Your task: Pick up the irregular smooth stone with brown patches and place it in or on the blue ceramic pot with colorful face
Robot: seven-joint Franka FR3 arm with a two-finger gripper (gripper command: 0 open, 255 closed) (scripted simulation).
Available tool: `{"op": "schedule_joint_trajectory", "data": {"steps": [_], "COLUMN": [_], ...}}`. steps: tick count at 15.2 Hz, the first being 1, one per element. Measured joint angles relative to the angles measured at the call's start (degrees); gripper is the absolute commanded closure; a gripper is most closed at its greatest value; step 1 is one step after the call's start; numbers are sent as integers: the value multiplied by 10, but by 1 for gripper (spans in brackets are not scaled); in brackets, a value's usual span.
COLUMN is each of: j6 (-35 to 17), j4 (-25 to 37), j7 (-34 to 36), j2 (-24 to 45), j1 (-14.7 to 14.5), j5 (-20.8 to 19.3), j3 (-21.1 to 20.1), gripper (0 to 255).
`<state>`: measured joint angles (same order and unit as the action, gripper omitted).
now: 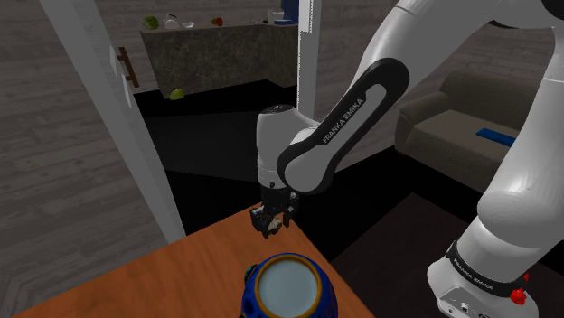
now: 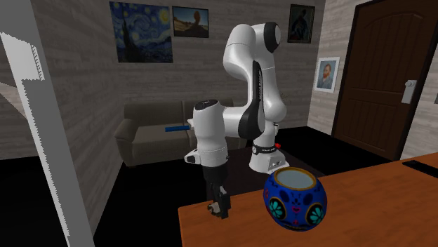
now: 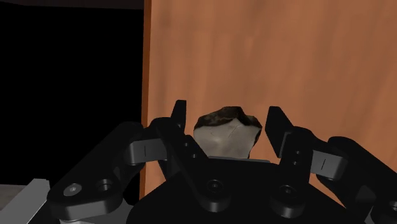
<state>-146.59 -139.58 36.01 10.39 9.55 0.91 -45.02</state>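
The stone (image 3: 226, 132), pale grey with a dark brown top, sits between my two black fingers (image 3: 180, 121), which are still open, with a gap on either side of it. My gripper (image 1: 269, 222) points down at the far corner of the wooden table (image 1: 199, 262), fingertips at the tabletop by the edge (image 2: 220, 206). The blue pot (image 1: 287, 287), round with an open mouth and a pale inside, stands on the table a short way from the gripper. Its painted coloured face (image 2: 295, 199) looks toward the second exterior camera.
A white door frame (image 1: 117, 108) rises past the table on the shoulder view's left. A sofa (image 2: 151, 139) stands behind the arm, and the stand base (image 1: 474, 280) is beside the table. Black floor lies beyond the table's edge.
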Motion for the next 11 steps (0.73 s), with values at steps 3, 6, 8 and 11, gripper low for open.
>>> {"op": "schedule_joint_trajectory", "data": {"steps": [3, 6, 8, 11], "j6": [0, 0, 3, 21], "j4": [0, -1, 0, 1], "j7": [0, 0, -4, -21], "j2": [0, -1, -5, -27], "j1": [0, 1, 2, 10], "j5": [0, 1, 5, 32], "j3": [0, 0, -2, -15], "gripper": [255, 255, 255, 255]}}
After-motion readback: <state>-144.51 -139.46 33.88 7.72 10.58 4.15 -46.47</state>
